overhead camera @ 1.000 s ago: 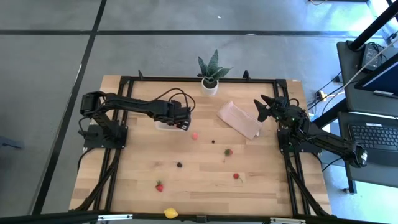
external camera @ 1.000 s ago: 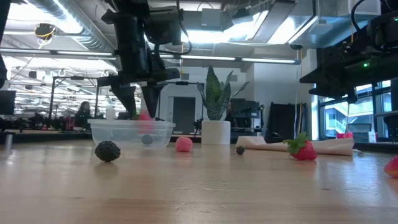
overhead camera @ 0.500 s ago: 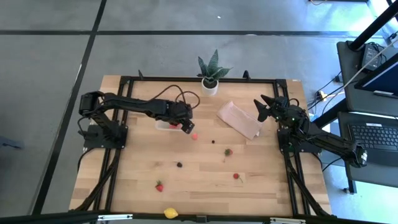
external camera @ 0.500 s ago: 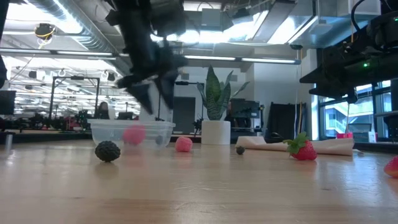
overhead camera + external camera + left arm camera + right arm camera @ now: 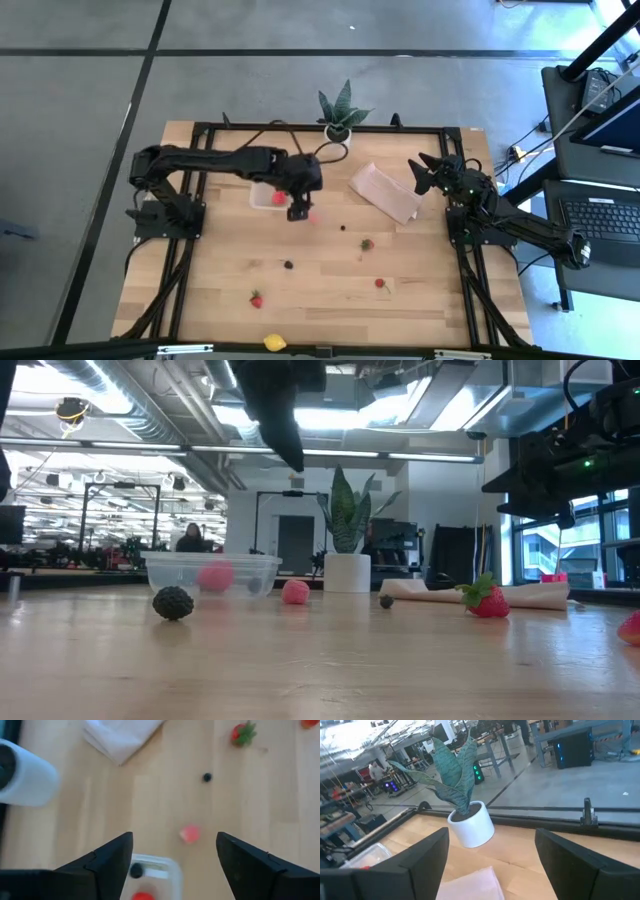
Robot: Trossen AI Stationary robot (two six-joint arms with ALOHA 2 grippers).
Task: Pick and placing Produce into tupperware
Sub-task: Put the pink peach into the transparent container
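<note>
While the left gripper (image 5: 297, 212) is held above the table just beside the small clear rectangular plastic tupperware (image 5: 266, 196), its fingers (image 5: 112, 857) are spread wide and nothing is gripped. A red strawberry-like piece (image 5: 142, 896) and a dark berry (image 5: 135, 869) are seen inside the tupperware, which sits flat near the white-potted green plant (image 5: 338, 122) — its long axis cannot be told. A pink piece (image 5: 313, 218) lies just beside it on the pale wooden table (image 5: 420, 310); other produce is scattered: a dark berry-like piece (image 5: 173, 603), a strawberry (image 5: 486, 601), a yellow lemon-like piece (image 5: 274, 342). The right gripper (image 5: 422, 172) is parked open at the table's edge, beside a tan paper-like sheet (image 5: 384, 192). A workshop with ceiling lights (image 5: 90, 412) lies behind.
</note>
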